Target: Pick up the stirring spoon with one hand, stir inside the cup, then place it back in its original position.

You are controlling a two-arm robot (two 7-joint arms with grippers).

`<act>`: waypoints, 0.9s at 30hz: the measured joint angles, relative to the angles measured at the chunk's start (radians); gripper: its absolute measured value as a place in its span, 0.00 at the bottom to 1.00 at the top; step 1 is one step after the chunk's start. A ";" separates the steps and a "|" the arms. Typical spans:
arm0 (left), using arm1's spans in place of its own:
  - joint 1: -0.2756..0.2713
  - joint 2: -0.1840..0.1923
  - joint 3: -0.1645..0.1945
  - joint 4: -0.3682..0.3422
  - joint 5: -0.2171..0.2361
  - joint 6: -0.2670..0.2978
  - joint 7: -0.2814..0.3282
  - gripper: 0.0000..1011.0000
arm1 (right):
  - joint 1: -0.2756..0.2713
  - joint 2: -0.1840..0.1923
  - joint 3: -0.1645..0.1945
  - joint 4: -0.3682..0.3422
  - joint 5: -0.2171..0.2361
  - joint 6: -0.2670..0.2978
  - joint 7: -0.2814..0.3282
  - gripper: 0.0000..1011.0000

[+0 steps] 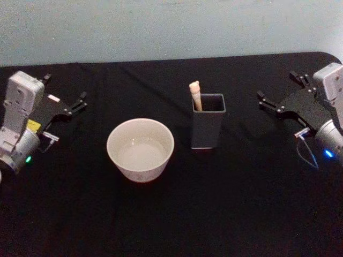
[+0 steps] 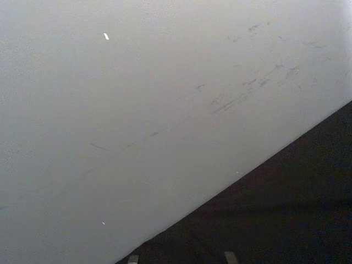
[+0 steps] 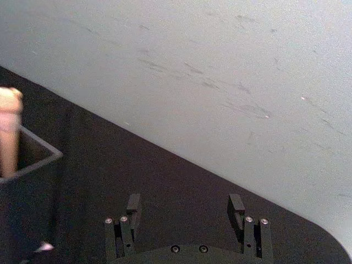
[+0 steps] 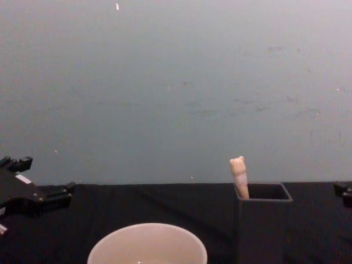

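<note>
The stirring spoon [image 1: 195,95] stands upright in a dark grey square holder [image 1: 208,127]. Just its cream handle with the small bear head [image 4: 238,175] sticks out, and its bowl is hidden inside. The cream-white cup [image 1: 140,149] sits on the black table to the holder's left, with a pale inside. My left gripper [image 1: 65,88] hovers open at the table's far left, well away from the cup. Over at the far right, my right gripper [image 1: 277,85] is open too, apart from the holder. In the right wrist view its fingers [image 3: 133,204] are spread, with the spoon handle [image 3: 10,137] farther off.
A black cloth [image 1: 241,214] covers the table, and a pale wall [image 4: 176,82] rises behind its back edge. There is free room in front of the cup and holder and between them and each gripper.
</note>
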State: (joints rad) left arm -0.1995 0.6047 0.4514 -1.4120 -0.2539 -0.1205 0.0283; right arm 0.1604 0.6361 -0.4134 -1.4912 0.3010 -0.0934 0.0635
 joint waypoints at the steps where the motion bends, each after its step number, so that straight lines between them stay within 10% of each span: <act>1: 0.000 0.000 0.000 0.000 0.000 0.000 0.000 0.99 | -0.004 0.003 0.004 -0.011 0.008 0.005 0.010 0.99; 12: 0.000 0.000 0.000 0.000 0.000 0.000 0.000 0.99 | -0.063 0.045 0.061 -0.159 0.125 0.094 0.138 0.99; 27: 0.000 0.000 0.000 0.000 0.000 0.000 0.000 0.99 | -0.032 0.062 0.054 -0.251 0.162 0.251 0.271 0.99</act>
State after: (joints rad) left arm -0.1995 0.6047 0.4514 -1.4120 -0.2539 -0.1205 0.0283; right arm 0.1284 0.6979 -0.3592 -1.7417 0.4628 0.1571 0.3340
